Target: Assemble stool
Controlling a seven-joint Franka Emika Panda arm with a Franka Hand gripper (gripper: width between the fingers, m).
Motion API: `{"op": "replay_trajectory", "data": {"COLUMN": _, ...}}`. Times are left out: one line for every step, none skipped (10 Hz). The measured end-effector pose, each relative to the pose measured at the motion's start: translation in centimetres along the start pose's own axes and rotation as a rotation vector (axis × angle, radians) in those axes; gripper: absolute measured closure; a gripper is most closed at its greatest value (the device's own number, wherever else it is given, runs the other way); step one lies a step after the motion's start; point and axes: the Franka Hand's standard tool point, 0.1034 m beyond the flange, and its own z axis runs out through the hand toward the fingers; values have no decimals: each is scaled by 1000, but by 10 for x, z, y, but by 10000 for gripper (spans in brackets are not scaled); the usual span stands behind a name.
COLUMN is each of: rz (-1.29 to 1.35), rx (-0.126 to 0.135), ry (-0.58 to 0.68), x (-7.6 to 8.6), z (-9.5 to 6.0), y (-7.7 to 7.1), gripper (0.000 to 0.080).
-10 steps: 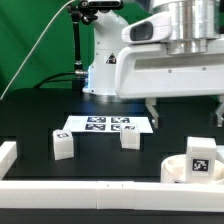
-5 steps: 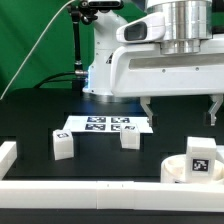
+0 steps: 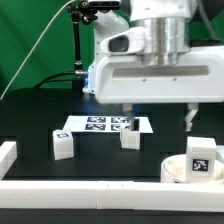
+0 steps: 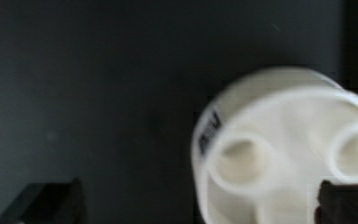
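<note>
**A:** What lies on the black table [image 3: 30, 120], starting from the exterior view's left?

**B:** A white border rail [image 3: 8, 154] stands at that edge. Near it sits the first leg [image 3: 62, 146], a chunky white block showing a tag on its top. Farther back lies the marker board [image 3: 105, 125], flat on the table. The second leg [image 3: 130, 139] stands just at the board's front edge, toward the exterior view's right.

**A:** And the arm?

**B:** The gripper [image 3: 158, 115] hangs above the table, to the exterior view's right of the second leg. Its jaws are spread wide, with nothing between them. One fingertip [image 3: 127, 112] is over the board's right end, and the other fingertip [image 3: 189, 119] is well apart from it.

**A:** Where is the seat?

**B:** The seat [image 3: 176, 170], a low round drum, rests at the exterior view's lower right, close to the front rail [image 3: 90, 186]. A tagged block [image 3: 200, 155] rises from its top. Whether that block is a leg or part of the seat is unclear.

**A:** Does the wrist view add anything?

**B:** It shows the seat [image 4: 282, 140] blurred and lying on the dark table, with two round holes visible in its white surface. The gripper [image 4: 197, 200] is above it, not touching, and its dark fingertips [image 4: 51, 200] show only at the corners of the picture.
</note>
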Motion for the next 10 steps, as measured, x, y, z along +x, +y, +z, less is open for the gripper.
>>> {"op": "replay_trajectory", "data": {"rz": 8, "rx": 0, "ry": -5, "x": -3, "z": 3, "y": 5, "gripper": 150}}
{"op": "replay_trajectory", "data": {"rz": 5, "rx": 1, "ry": -4, "x": -2, "z": 2, "y": 3, "gripper": 150}}
{"op": "replay_trajectory", "data": {"rz": 4, "rx": 1, "ry": -4, "x": -2, "z": 2, "y": 2, "gripper": 150}}
{"op": "replay_trajectory", "data": {"rz": 5, "rx": 1, "ry": -5, "x": -3, "z": 3, "y": 3, "gripper": 150}}
{"op": "replay_trajectory", "data": {"rz": 13, "rx": 0, "ry": -7, "x": -5, "z": 5, "y": 6, "gripper": 150}}
{"op": "replay_trajectory", "data": {"rz": 45, "rx": -4, "ry": -17, "x": -17, "z": 13, "y": 18, "gripper": 150}}
{"op": "replay_trajectory", "data": {"rz": 58, "rx": -18, "ry": -44, "x": -33, "z": 21, "y": 30, "gripper": 150}}
{"op": "replay_trajectory", "data": {"rz": 71, "rx": -23, "ry": -59, "x": -41, "z": 25, "y": 38, "gripper": 150}}
{"op": "replay_trajectory", "data": {"rz": 72, "rx": -27, "ry": -69, "x": -45, "z": 27, "y": 44, "gripper": 150}}
{"op": "replay_trajectory", "data": {"rz": 71, "rx": -27, "ry": -83, "x": -46, "z": 27, "y": 43, "gripper": 150}}
